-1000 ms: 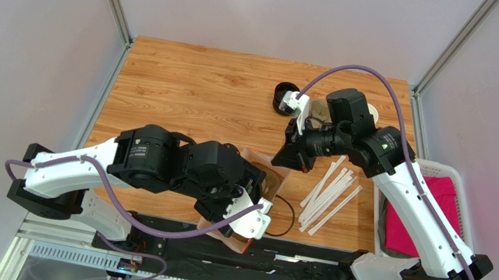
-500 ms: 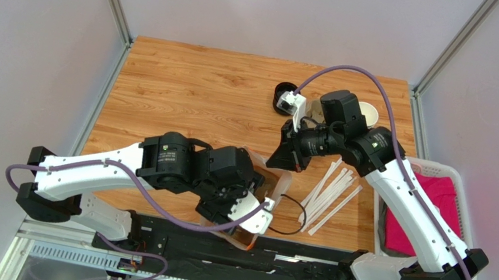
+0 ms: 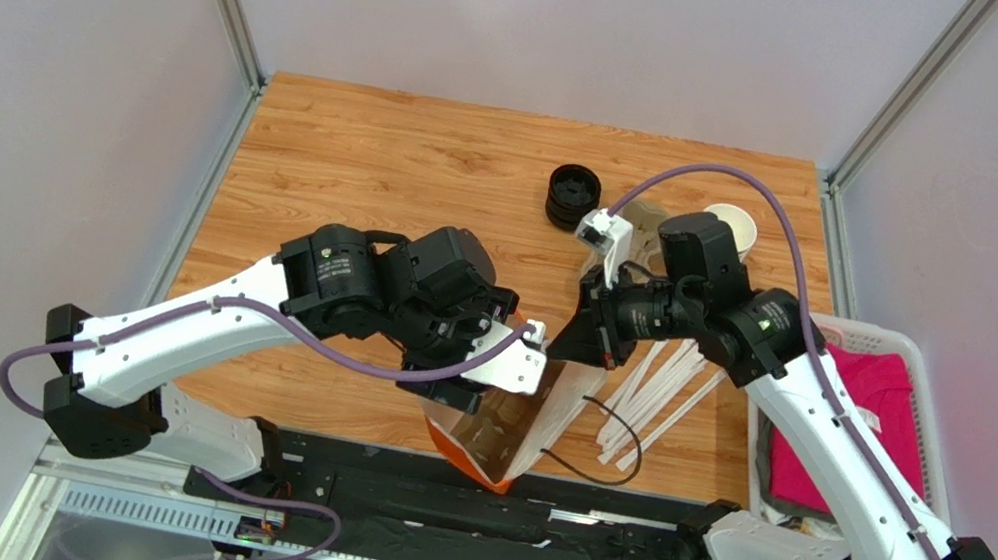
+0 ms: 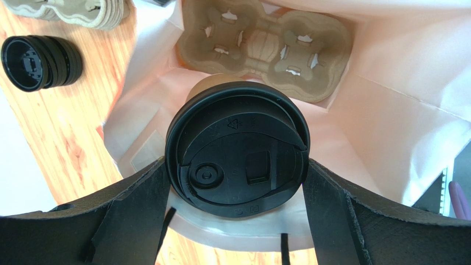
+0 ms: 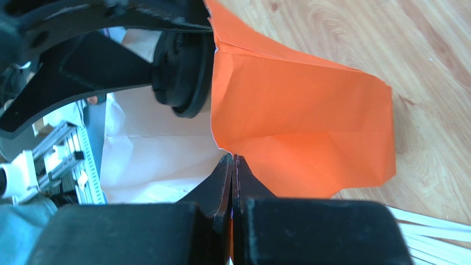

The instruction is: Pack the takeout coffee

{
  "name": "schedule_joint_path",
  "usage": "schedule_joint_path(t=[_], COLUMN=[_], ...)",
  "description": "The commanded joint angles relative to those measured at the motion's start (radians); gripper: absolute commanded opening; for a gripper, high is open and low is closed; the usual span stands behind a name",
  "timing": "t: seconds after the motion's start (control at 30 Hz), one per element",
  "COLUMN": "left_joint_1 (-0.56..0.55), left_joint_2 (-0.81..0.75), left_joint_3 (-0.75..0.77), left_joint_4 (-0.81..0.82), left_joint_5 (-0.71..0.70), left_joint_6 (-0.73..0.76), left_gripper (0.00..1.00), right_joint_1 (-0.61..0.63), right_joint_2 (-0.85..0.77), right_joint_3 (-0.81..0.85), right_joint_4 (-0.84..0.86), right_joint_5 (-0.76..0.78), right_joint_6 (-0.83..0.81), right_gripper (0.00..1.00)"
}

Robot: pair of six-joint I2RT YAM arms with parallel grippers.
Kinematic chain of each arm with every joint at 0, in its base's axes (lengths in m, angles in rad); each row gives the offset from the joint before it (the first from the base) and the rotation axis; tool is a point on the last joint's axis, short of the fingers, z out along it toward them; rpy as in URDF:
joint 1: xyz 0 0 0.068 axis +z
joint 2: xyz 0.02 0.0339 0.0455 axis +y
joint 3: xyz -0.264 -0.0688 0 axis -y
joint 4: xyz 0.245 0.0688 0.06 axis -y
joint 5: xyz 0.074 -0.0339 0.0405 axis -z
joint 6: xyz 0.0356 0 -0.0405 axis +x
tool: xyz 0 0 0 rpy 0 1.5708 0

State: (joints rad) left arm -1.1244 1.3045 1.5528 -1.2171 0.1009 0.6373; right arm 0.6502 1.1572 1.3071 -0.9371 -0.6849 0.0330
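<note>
The tan wall of the takeout coffee [image 4: 237, 149] is almost wholly hidden. The left wrist view shows only its black lid and a sliver of brown at 11 o'clock. The left gripper [image 4: 235, 165] holds it, fingers spread wide against the lid's 9 and 3 o'clock sides, at the open mouth of the orange bag [image 5: 298, 132]. A cardboard cup carrier [image 4: 265, 47] lies deeper inside, at 12 o'clock from the lid. The lid bears an embossed triangle mark, its characters too small to read. The right gripper [image 5: 232, 163], jaws fully closed, pinches the bag's rim. From above, the arms cover the cup, and the bag sits at 6 o'clock on the surface [image 3: 387, 170].
</note>
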Motion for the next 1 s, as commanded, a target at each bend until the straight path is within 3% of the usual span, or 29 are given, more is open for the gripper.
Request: schedule_joint_path(t=[0.0,0.17,0.37,0.53,0.67,0.73,0.77,0.83,0.87,0.97], left_joint_1=[0.015,0.015,0.018,0.067,0.101,0.112,0.117,0.118,0.118,0.118], left_joint_2=[0.015,0.073,0.101,0.082,0.067,0.058,0.053,0.033,0.029,0.027], left_joint_3=[0.09,0.184,0.161,0.083,0.004,-0.005,-0.005,0.007,0.015,0.05], left_joint_4=[-0.024,-0.073,-0.076,-0.041,-0.016,-0.018,-0.018,-0.022,-0.028,-0.053], left_joint_5=[0.022,0.06,0.036,0.034,0.034,0.049,0.072,0.1,0.138,0.206], left_joint_6=[0.038,0.038,0.038,0.009,0.019,0.03,0.045,0.068,0.09,0.107], left_gripper=[0.66,0.65,0.65,0.65,0.64,0.64,0.64,0.64,0.64,0.64], right_joint_1=[-0.107,-0.161,-0.153,-0.149,-0.149,-0.149,-0.149,-0.156,-0.176,-0.216], right_joint_2=[0.002,0.047,0.052,0.003,-0.039,-0.048,-0.05,-0.045,-0.036,0.034], right_joint_3=[0.0,-0.014,-0.092,-0.179,-0.246,-0.236,-0.223,-0.156,-0.117,0.069], right_joint_4=[-0.043,0.049,0.302,0.324,0.276,0.233,0.18,0.132,0.088,0.049], right_joint_5=[-0.036,-0.14,-0.192,-0.194,-0.197,-0.212,-0.219,-0.203,-0.185,-0.117], right_joint_6=[0.108,0.28,0.571,0.697,0.668,0.609,0.538,0.461,0.359,0.204], right_gripper=[0.0,0.0,0.0,0.0,0.0,0.11,0.31,0.5,0.67,0.83])
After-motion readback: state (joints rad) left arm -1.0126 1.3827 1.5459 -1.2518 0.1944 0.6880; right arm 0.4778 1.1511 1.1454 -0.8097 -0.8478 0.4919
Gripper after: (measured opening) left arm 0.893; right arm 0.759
